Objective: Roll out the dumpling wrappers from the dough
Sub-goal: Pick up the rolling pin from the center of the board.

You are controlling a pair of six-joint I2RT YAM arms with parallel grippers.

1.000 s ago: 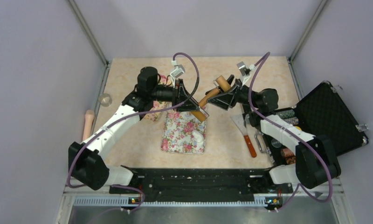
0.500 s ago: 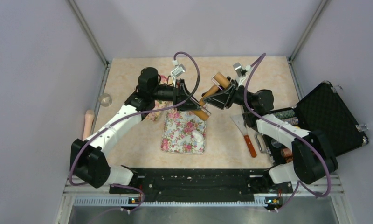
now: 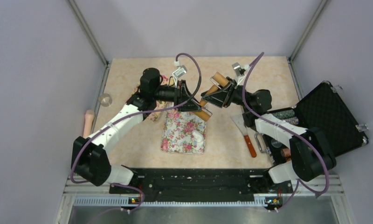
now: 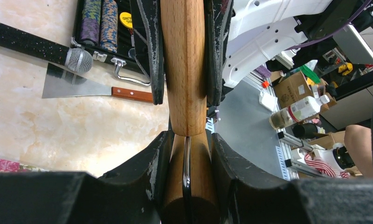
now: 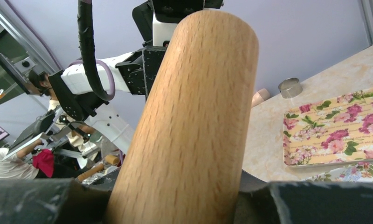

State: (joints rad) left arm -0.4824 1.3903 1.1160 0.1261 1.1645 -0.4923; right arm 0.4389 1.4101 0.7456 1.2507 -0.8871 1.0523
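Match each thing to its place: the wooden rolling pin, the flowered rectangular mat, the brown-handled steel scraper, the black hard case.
Things: 1 wooden rolling pin; 2 flowered rectangular mat; 3 brown-handled steel scraper; 4 black hard case.
Places: A open, at the right edge; B held above the table; C flat, right of the mat; D under a white dough lump.
Pairs: 1-B, 2-D, 3-C, 4-A.

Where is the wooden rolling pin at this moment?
In the top view, the rolling pin hangs above the far edge of the floral mat, mid-table, gripped by the left gripper and the right gripper.
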